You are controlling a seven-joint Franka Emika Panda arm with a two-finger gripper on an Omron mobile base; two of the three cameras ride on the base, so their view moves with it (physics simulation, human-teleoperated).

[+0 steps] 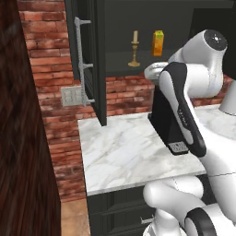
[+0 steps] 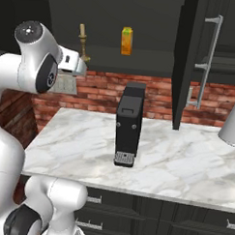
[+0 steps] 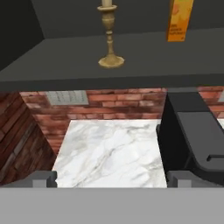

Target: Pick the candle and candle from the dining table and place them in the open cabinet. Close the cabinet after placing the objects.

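The brass-gold stemmed candle (image 3: pixel 109 37) stands upright on the dark inner shelf (image 3: pixel 131 61) of the tall black cabinet (image 1: pixel 92 60), towards its left end, well apart from the amber-orange carton (image 3: pixel 179 19). The pincer (image 3: pixel 111 178) is spread wide and holds nothing. Judged status: one candle placed. Remaining: the second candle, then closing the cabinet doors.

Brass-gold candle (image 1: pixel 134 48) (image 2: pixel 83 41) (image 3: pixel 109 36), cream stick in a stemmed holder, standing upright on the dark inner shelf of the open black cabinet (image 1: pixel 87 60) (image 2: pixel 189 59) (image 3: pixel 131 57), left of centre, doors swung outward.
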